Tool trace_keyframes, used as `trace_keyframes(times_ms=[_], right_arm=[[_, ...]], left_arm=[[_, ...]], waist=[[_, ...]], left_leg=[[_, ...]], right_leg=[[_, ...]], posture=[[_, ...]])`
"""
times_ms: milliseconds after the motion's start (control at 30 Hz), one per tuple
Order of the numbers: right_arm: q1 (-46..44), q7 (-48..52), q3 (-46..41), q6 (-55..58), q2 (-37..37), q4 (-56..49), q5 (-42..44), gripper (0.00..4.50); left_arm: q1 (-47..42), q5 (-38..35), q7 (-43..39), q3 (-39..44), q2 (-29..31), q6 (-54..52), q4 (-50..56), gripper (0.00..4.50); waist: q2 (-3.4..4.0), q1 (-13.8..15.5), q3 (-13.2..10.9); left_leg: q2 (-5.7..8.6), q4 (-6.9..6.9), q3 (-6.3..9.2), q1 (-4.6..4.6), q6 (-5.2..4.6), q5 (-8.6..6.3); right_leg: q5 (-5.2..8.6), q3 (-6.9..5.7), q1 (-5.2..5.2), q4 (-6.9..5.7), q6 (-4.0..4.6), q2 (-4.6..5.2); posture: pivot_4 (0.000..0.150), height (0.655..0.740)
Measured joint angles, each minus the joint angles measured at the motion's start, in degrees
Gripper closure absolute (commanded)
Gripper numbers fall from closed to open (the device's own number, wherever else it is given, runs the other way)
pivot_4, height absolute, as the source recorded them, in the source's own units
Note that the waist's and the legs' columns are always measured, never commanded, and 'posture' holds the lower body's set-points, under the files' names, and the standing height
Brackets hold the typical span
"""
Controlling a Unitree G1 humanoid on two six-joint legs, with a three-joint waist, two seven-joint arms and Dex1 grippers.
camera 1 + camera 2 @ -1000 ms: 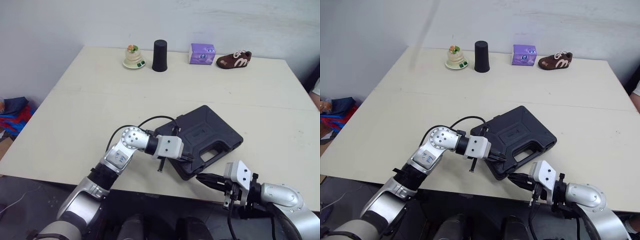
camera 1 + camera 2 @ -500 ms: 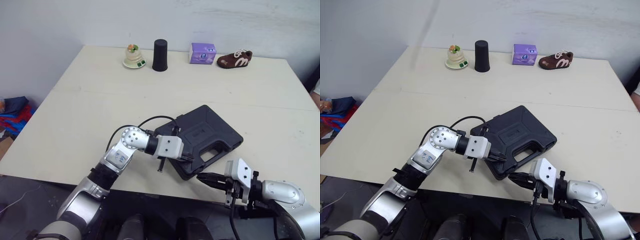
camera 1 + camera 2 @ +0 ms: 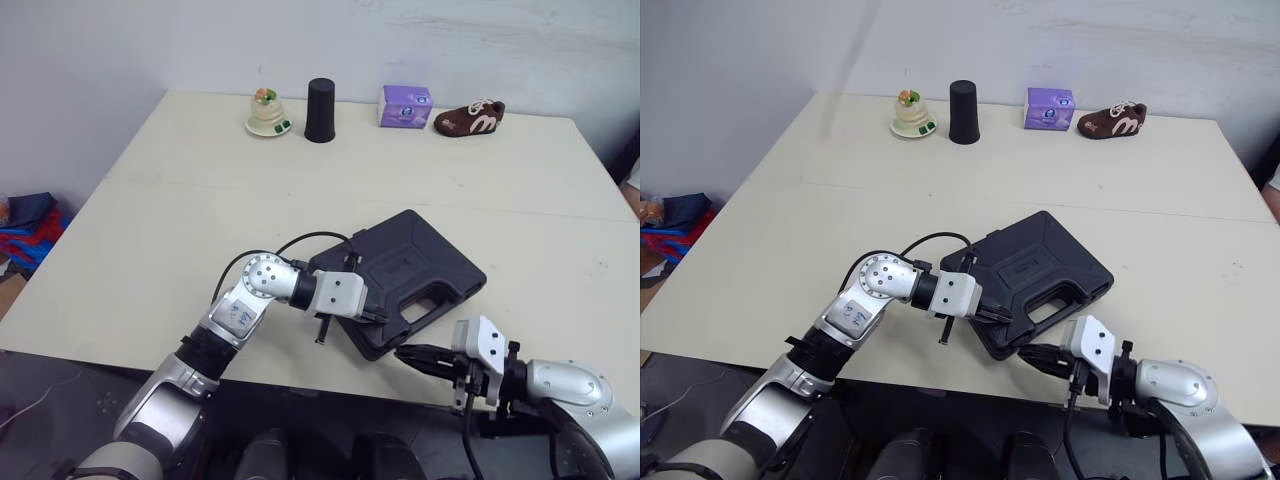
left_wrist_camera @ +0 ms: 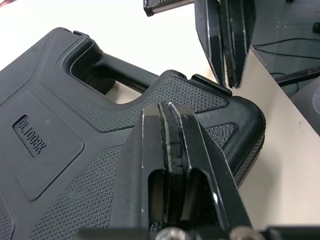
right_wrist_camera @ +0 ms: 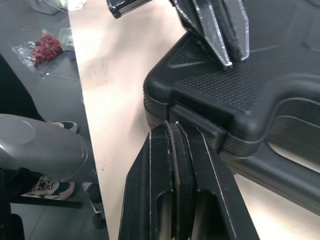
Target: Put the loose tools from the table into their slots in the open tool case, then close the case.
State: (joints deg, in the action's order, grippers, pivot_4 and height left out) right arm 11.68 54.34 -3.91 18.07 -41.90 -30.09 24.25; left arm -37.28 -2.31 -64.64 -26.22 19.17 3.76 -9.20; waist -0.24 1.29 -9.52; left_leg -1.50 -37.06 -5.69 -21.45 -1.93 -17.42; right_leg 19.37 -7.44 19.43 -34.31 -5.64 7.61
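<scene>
Starting at the left, we see our left gripper [image 3: 377,318] with its fingers pressed together, tips resting on the textured lid of the case [image 3: 412,262] at its near corner. The case lies shut and flat on the table [image 3: 180,210], close to the front edge, handle toward our right. Just right of that corner, our right gripper [image 3: 403,352] has its fingers together too, tips right at the latch on the case's front wall. Along the far edge stand a figurine [image 3: 266,112], a cup [image 3: 320,110], a purple box [image 3: 404,106] and a shoe [image 3: 468,119].
</scene>
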Motion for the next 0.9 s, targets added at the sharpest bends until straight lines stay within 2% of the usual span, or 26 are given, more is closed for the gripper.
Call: trace_keyframes(times_ms=[267, 467, 600, 700, 800, 900], right_arm=[[-2.18, -2.34, -2.93, -0.10, 0.14, -0.05, 0.61, 4.50], [2.21, -1.83, -4.46, 0.02, -0.74, -2.20, 1.90, 4.50], [7.46, 0.48, -12.89, -0.03, -3.94, -3.77, 3.68, 4.50], [9.67, 2.02, -18.95, 0.01, -5.18, -3.73, 5.04, 4.50], [11.42, 3.98, -25.91, -0.16, -6.63, -2.73, 6.01, 3.59], [13.93, 6.56, -34.14, -1.60, -8.02, 1.90, 4.97, 2.10]], left_arm=[[0.09, -0.69, -0.57, -0.26, -0.12, 0.01, 0.09, 4.48], [0.06, -0.74, -0.85, -0.27, -0.23, 0.35, 0.27, 4.48], [0.81, -3.23, -1.16, 2.21, -0.34, 3.63, -0.91, 4.48], [0.93, -6.43, -1.64, 5.42, -0.20, 4.45, -1.89, 4.48], [-0.40, -8.73, -1.77, 9.90, 2.67, 2.92, -2.61, 3.60], [-1.95, -11.97, -0.89, 16.83, 6.50, 1.11, -2.11, 2.19]], waist=[[0.04, 0.20, 0.08], [0.03, 0.29, 0.11], [0.18, 0.15, -0.28], [0.22, 0.13, -0.70], [0.19, 0.32, -1.11], [0.15, 0.58, -1.28]], left_leg=[[0.00, 0.33, 0.02, 0.00, 0.04, -0.02], [0.02, 0.43, 0.01, -0.07, 0.04, -0.04], [0.02, 0.43, -0.01, -0.23, 0.02, 0.01], [0.02, 0.43, 0.01, -0.78, -0.22, 0.35], [0.12, 0.41, 0.00, -1.23, 0.23, 0.78], [0.25, 0.34, 0.04, -1.43, 0.19, 0.84]], right_leg=[[-0.03, -0.06, 0.03, 0.37, -0.01, -0.07], [-0.03, -0.12, -0.09, 0.44, -0.01, -0.08], [-0.07, -0.09, 0.02, 0.43, -0.07, -0.10], [-0.09, -0.17, 0.54, 0.32, -0.06, -0.16], [-0.09, -0.29, 1.00, 0.12, -0.07, -0.22], [-0.10, -0.44, 1.13, -0.21, -0.08, -0.22]], posture=[[0.150, 0.7380], [0.150, 0.7380], [0.150, 0.7380], [0.150, 0.7380], [0.150, 0.7380], [0.150, 0.7380]])
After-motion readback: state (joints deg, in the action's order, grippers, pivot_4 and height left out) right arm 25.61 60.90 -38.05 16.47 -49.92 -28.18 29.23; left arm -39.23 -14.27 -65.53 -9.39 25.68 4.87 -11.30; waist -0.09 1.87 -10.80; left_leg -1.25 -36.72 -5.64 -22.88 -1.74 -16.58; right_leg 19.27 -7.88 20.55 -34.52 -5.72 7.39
